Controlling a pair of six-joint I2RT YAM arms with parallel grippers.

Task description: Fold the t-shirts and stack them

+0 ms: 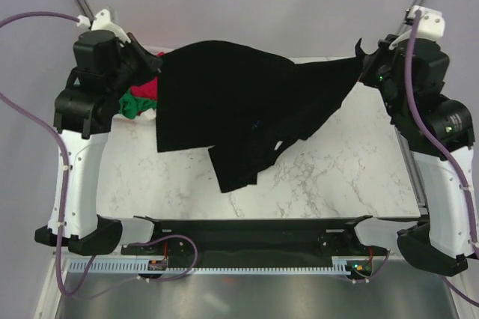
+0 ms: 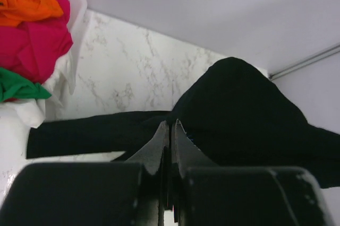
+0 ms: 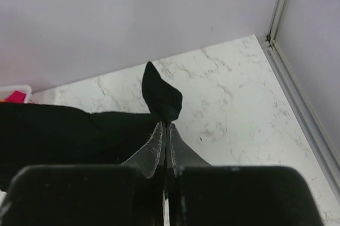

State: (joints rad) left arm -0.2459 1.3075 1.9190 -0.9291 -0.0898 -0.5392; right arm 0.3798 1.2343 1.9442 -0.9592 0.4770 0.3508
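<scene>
"T-shirts on the count?"

"Four sighted: one black t-shirt (image 1: 247, 109), one green t-shirt (image 2: 16, 85), one pink-red t-shirt (image 2: 37, 40), one orange t-shirt (image 2: 26, 0)."

"Location of the black one?"

"Seen from the top view, it is strung across the far half of the table (image 1: 352, 162) from 10 o'clock to 2 o'clock. Its upper edge is lifted at both ends, the bulk sags toward the centre, and a loose tail reaches toward 6 o'clock. Whether that tail touches the marble cannot be told."

"The other three?"

"Crumpled together in one white basket (image 2: 79, 3) at 10 o'clock. In the left wrist view, orange sits at 12 o'clock of the heap, pink-red is in the middle, and green is at 6 o'clock."

"End effectors?"

"Two. The left gripper (image 2: 170, 130) is at 10 o'clock, jaws pressed together with black cloth nipped at the tips. The right gripper (image 3: 166, 128) is at 2 o'clock, jaws likewise closed, pinching a corner of the same shirt. A small peak of fabric stands up past its fingertips."

"Condition of the garments?"

"The black one hangs open between the two grips; the three in the basket are bunched"
</scene>
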